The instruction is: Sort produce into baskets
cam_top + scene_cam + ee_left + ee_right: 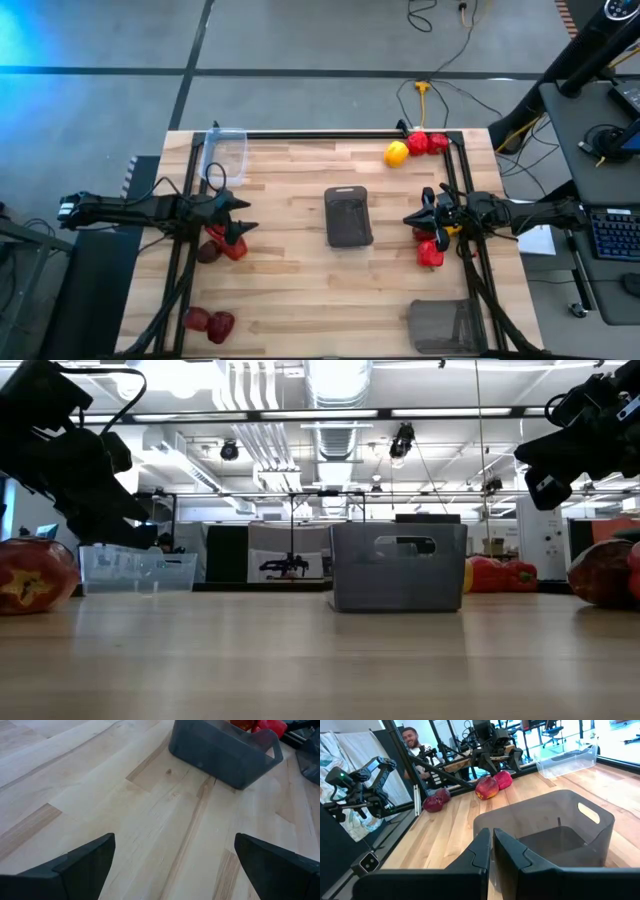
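My left gripper [240, 216] is open and empty above the table's left part, its fingers wide apart in its wrist view [175, 840]. A red pepper [228, 245] and a dark apple [207, 252] lie just near of it. My right gripper [412, 219] is shut and empty [492, 832], pointing at the middle grey bin [349, 216]. A red pepper [430, 253] lies under the right arm. A yellow pepper [396, 153] and two red peppers [428, 143] lie at the far right. Two red pieces [208, 322] lie at the near left.
A clear bin [225, 156] stands at the far left and a second grey bin [445, 325] at the near right corner. A black frame [330, 134] runs along the table's far edge and sides. A person shows beyond the table in the right wrist view [412, 740].
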Robot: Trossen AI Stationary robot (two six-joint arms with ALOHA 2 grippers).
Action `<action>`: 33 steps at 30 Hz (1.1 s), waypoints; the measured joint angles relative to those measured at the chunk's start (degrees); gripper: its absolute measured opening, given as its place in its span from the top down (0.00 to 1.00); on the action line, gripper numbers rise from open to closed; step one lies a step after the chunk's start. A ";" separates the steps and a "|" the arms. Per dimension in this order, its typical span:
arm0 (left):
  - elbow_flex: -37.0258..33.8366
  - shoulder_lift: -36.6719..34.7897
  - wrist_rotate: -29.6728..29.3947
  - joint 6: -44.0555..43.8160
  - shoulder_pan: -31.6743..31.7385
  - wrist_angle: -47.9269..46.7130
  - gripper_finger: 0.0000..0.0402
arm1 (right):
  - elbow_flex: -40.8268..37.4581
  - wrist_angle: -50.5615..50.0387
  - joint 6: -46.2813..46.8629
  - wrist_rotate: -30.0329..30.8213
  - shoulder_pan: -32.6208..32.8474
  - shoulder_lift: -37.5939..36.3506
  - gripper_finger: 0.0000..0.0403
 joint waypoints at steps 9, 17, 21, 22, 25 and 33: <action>0.00 0.00 0.00 0.02 0.00 0.00 0.02 | -0.01 0.00 0.00 0.00 0.01 0.02 0.97; 0.02 -0.01 0.00 0.01 0.00 0.00 0.02 | 0.00 0.00 0.00 0.00 0.00 0.00 0.97; 0.02 -0.02 0.00 0.00 0.00 0.00 0.02 | 0.01 0.00 0.00 0.01 0.02 -0.01 0.97; 0.00 -0.02 0.01 0.02 0.00 0.00 0.02 | 0.01 0.00 0.00 0.01 0.02 -0.01 0.97; 0.02 0.00 0.00 0.02 0.00 0.02 0.02 | 0.01 0.00 0.00 0.00 0.02 0.00 0.97; -0.31 2.00 -12.08 -25.51 0.02 21.49 0.02 | 0.01 0.00 0.00 0.00 0.02 0.02 0.97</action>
